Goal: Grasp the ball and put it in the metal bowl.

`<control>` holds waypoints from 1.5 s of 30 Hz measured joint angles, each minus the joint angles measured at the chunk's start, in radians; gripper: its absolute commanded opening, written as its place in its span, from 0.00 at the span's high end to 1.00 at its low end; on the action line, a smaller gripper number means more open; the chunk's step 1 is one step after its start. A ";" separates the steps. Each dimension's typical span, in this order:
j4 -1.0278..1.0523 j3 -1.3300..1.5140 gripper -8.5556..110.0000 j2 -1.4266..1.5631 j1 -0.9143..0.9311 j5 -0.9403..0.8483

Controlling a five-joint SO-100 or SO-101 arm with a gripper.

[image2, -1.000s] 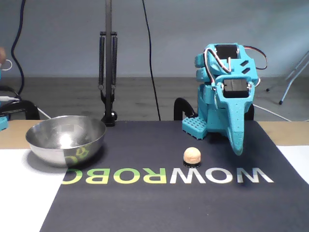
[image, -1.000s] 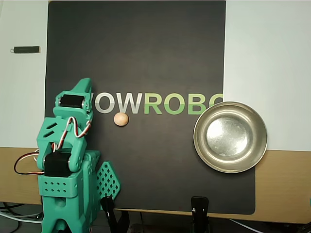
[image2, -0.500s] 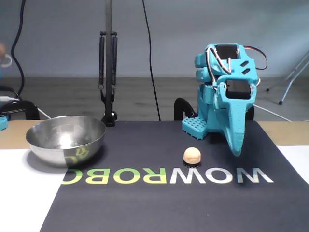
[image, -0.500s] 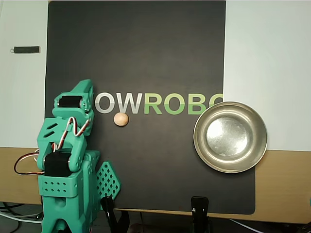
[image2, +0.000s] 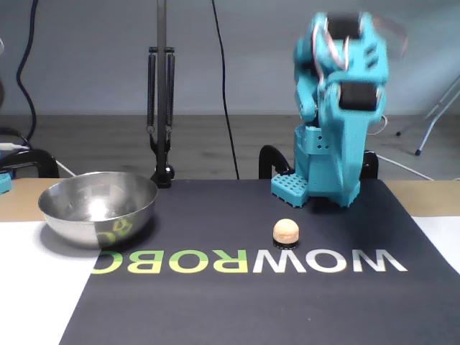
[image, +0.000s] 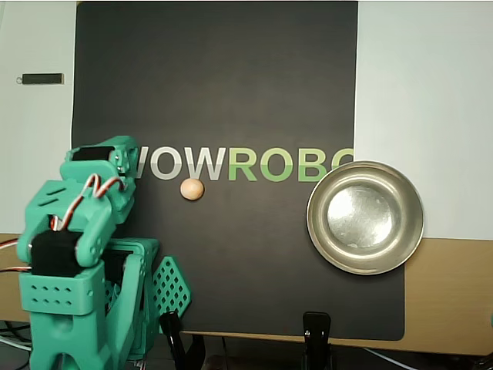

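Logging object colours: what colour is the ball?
Plain light tan, wood-like; the ball shows best in the fixed view.

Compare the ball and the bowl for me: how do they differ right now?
The ball is small, tan and matte; the bowl is far wider, shiny metal with a silver rim. The ball is a solid sphere; the bowl is open, hollow and empty. The ball sits on the black mat under the lettering; the bowl overhangs the mat's edge. Both are round, and neither is touched by the arm.
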 measured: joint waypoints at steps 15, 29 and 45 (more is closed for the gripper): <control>0.451 -0.746 0.93 -0.557 0.000 -0.008; 0.482 -0.859 0.93 -0.902 0.052 -0.008; 0.480 -0.859 0.93 -0.974 0.060 -0.008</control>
